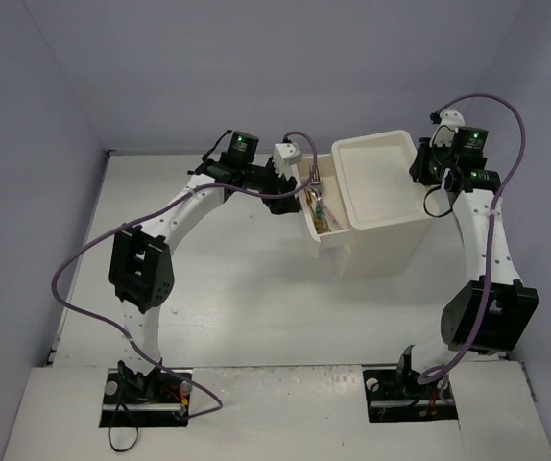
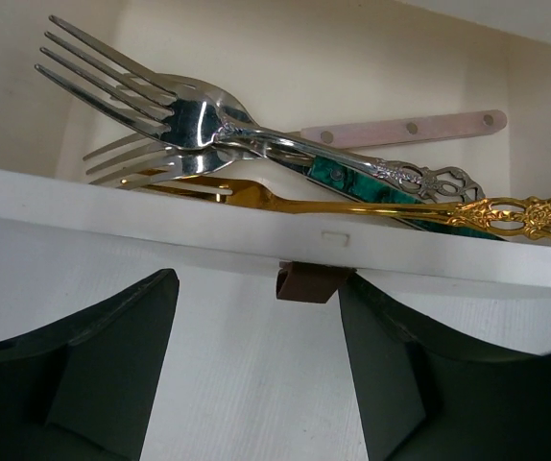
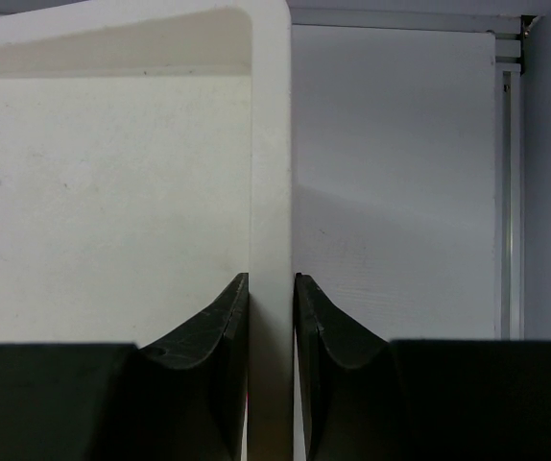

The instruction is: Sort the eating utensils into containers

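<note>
Several eating utensils (image 2: 256,144) lie in a pulled-out white drawer (image 2: 160,216): silver forks, a gold fork, a teal-handled piece and a pink-handled one. From above they show as a small heap (image 1: 322,213) in the drawer (image 1: 331,242). My left gripper (image 2: 256,384) is open just in front of the drawer's brown handle (image 2: 312,281), one finger on each side and touching nothing. My right gripper (image 3: 271,327) is shut on the thin white top wall (image 3: 271,144) of the drawer unit (image 1: 391,230), at its far right rim (image 1: 427,165).
The tall white unit stands right of the table's middle with its top tray (image 1: 376,178) open and bare. The drawer sticks out to the unit's left. Grey walls close in the table (image 1: 227,288) at the back and left. Purple cables loop off both arms.
</note>
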Motion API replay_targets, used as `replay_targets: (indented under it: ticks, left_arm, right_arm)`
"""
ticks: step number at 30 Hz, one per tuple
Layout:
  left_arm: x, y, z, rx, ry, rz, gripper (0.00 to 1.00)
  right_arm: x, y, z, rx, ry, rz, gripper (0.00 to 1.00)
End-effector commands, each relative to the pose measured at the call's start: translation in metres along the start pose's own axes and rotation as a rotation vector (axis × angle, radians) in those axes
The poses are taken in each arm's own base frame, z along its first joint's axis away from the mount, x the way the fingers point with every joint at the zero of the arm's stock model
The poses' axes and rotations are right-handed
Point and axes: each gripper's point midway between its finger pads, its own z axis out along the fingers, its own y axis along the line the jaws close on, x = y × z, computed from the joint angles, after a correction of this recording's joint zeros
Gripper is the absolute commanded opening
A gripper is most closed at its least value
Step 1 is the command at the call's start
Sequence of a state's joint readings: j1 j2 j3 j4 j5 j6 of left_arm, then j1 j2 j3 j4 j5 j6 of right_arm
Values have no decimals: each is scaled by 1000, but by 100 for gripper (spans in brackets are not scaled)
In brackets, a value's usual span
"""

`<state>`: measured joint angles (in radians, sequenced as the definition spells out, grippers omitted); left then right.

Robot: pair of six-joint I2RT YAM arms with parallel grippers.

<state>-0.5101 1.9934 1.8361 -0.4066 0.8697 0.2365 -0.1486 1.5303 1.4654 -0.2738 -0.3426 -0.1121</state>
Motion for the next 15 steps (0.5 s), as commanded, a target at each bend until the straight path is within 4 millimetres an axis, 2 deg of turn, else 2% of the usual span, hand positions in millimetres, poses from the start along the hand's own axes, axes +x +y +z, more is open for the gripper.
replay_targets:
  ticks: [1, 4, 10, 13, 15]
  left_arm:
    - [-66, -32, 18, 102, -148, 176, 65]
    - [-69, -33, 31, 118, -150, 183, 65]
    - [-78, -23, 42, 114, -169, 199, 65]
    - [-85, -25, 47, 120, -179, 212, 65]
    - [-87, -30, 60, 143, -180, 213, 65]
  right_arm:
    - [-6, 50, 1, -161, -15, 31, 0]
    - [-5, 53, 1, -157, -14, 44, 0]
    - [-3, 62, 1, -176, -10, 42, 0]
    - [-5, 64, 0, -181, -16, 40, 0]
    - [-6, 67, 0, -187, -17, 40, 0]
